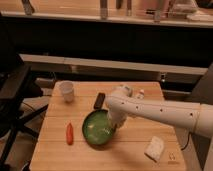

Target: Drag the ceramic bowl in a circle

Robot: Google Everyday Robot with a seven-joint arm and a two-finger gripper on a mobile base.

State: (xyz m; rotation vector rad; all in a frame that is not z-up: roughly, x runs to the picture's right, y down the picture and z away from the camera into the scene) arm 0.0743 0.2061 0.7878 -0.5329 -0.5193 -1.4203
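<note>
My gripper (pixel 118 123) is down at the right rim of the ceramic bowl (pixel 97 129), with my white arm (pixel 160 112) reaching in from the right over the wooden table (pixel 125 157). Whether I am clamped on the rim or released I cannot tell. The bowl sits upright just left of my gripper. Past the bowl, farther left, lies an orange carrot-like piece (pixel 69 133). Toward the far edge and left stands a small white cup (pixel 66 91); a dark flat object (pixel 100 100) lies nearer. A white pad (pixel 155 148) lies nearer the front, to my gripper's right
</note>
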